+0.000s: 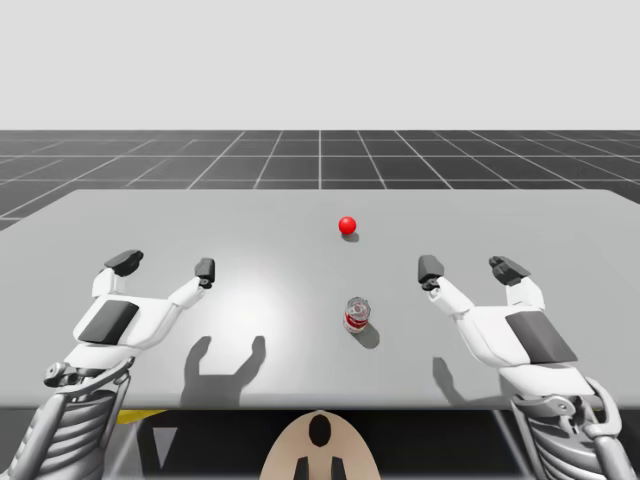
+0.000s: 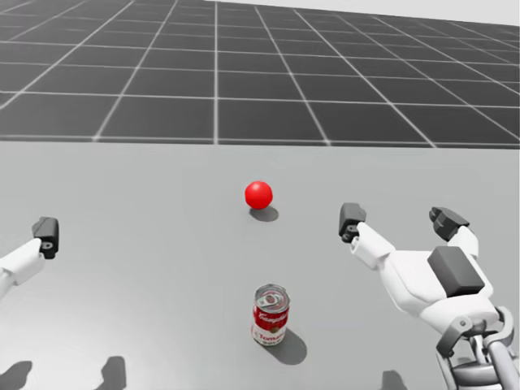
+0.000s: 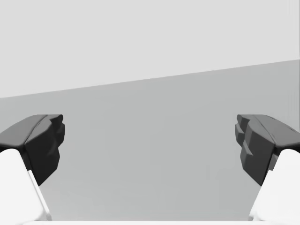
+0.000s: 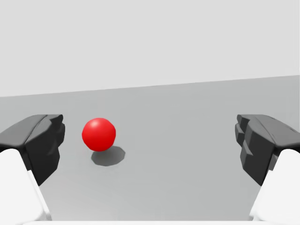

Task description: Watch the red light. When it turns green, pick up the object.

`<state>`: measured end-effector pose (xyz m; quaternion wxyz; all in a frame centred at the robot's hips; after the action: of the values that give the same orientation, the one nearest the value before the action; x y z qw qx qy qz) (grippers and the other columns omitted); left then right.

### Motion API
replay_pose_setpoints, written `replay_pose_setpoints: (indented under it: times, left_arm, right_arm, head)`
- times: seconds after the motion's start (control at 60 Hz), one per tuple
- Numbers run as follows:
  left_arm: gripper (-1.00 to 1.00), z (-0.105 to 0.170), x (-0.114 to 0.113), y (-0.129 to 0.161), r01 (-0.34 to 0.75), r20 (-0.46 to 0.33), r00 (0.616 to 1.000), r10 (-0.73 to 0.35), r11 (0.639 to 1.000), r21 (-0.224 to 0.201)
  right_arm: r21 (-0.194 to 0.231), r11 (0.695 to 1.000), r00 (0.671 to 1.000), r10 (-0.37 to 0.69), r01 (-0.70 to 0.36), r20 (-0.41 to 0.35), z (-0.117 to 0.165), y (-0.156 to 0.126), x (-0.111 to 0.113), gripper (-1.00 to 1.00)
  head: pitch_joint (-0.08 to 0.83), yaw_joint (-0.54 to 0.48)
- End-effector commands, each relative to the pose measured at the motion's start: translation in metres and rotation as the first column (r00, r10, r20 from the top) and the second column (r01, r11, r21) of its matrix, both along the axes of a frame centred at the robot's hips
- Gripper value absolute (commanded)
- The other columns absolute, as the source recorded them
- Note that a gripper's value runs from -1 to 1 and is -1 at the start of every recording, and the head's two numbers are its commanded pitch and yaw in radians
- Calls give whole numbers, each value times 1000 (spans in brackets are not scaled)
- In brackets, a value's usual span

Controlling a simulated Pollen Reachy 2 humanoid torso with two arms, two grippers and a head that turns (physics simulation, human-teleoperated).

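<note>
Hovering over the table (image 1: pixel 560 215), my right gripper (image 1: pixel 470 268) and my left gripper (image 1: pixel 165 265) both have fingers spread wide, holding nothing. Between them, nearer the right, the red-labelled can (image 1: pixel 357 314) stands upright, on my side of the red light (image 1: pixel 347 225). I judge it rigid, light and slick: best clamped across its side wall at mid-height.

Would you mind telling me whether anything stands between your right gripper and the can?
Nothing visible does. Only bare table lies between my open right gripper and the red can, which stands upright nearer my torso. The red light sits farther back, off that path.
</note>
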<state>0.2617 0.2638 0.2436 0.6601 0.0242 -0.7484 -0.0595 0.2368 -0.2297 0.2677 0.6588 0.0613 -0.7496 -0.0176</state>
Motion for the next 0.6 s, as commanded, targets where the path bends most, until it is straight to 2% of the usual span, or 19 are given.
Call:
replay_pose_setpoints:
  times: [0.017, 0.6]
  left_arm:
    - [-1000, 0, 0, 0, 1, 0, 1000, -1, 1000, 1]
    - [-1000, -1, 1, 0, 3, -2, 1000, -3, 1000, 3]
  right_arm:
    - [18, 1000, 1000, 2, -2, -3, -1, 3, -1, -1000]
    - [16, 1000, 1000, 7, -7, -4, -1, 4, -1, -1000]
  head:
    - [432, -114]
    - [429, -110]
